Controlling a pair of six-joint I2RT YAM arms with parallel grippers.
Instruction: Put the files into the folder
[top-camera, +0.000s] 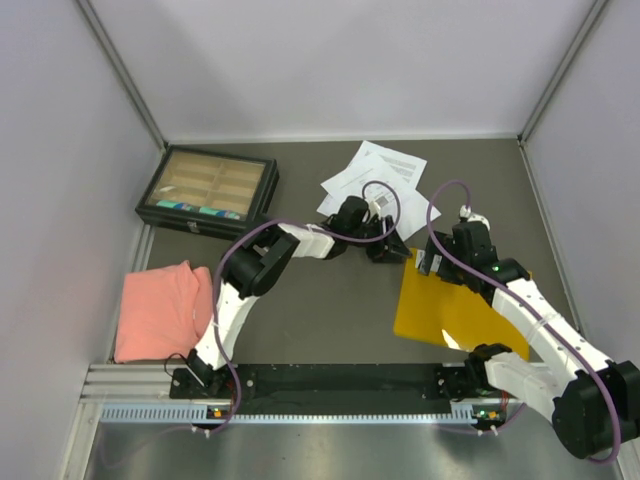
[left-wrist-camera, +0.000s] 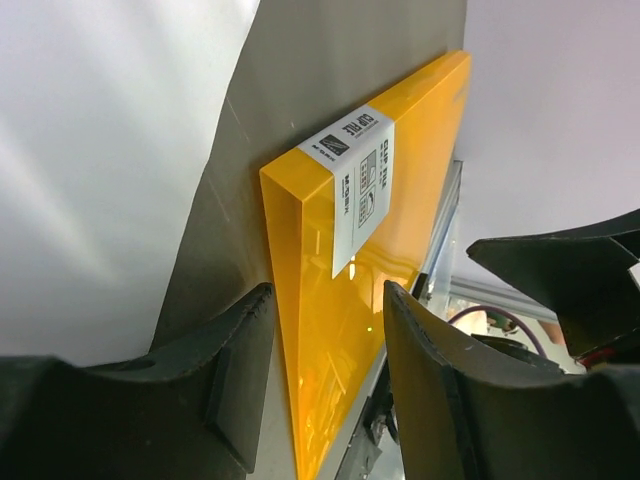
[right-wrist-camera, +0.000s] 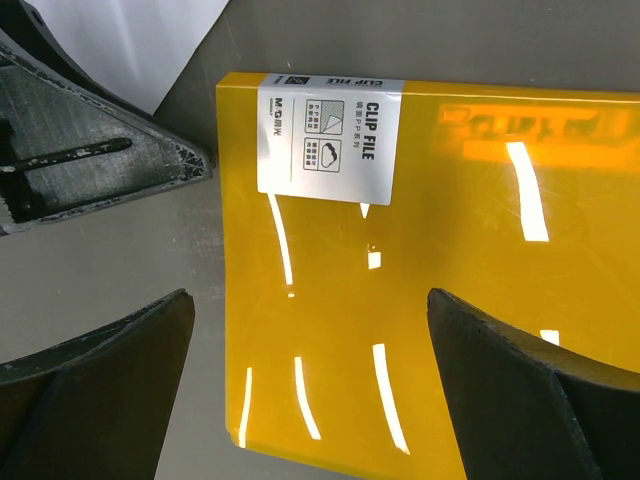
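Note:
The yellow-orange folder lies flat and closed on the dark table at the right, its white label at the far-left corner. The files, white printed sheets, lie loose beyond it at the back centre. My left gripper reaches across to the folder's left corner. In the left wrist view its fingers stand apart with the folder's edge between them, not pinched. My right gripper hovers over that same corner, wide open, with nothing held. A white sheet shows past the corner.
A black compartment box sits at the back left. A pink cloth lies at the near left. The left gripper's finger shows close to the right gripper. Grey walls enclose the table, and a metal rail runs along its near edge.

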